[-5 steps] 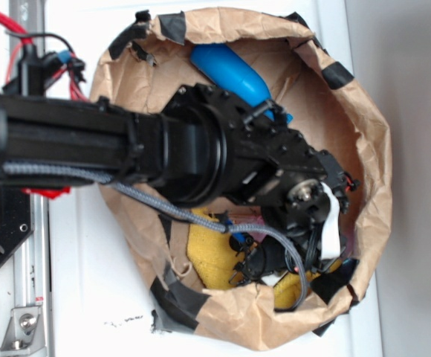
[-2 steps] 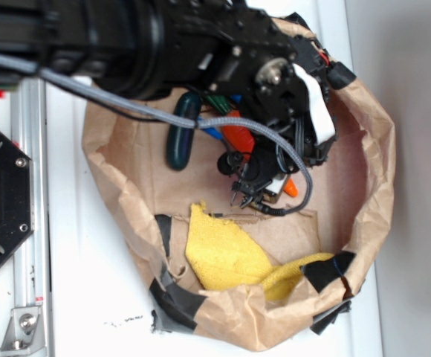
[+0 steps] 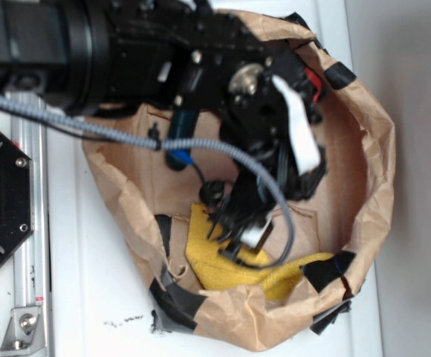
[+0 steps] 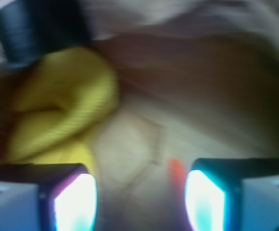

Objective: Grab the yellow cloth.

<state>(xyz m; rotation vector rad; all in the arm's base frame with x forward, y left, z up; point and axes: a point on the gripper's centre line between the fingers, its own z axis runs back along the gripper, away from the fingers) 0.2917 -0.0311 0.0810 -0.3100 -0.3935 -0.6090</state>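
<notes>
The yellow cloth lies crumpled on the floor of a brown paper bag, against its near wall. My gripper hangs just over the cloth's upper edge, at the end of the black arm. In the wrist view, which is blurred, the cloth sits ahead and to the left of the open gripper. The two lit fingertips stand wide apart, with mostly brown paper between them. I cannot tell whether the left finger touches the cloth.
The paper bag's rolled rim, patched with black tape, rings the work area. A blue object peeks out under the arm. A small orange patch shows by the right finger. A metal rail runs along the left.
The arm has swung from the far side of the bag down toward the cloth. It now covers the orange object and part of the dark one seen 0.4 s ago. The cloth has not moved.
</notes>
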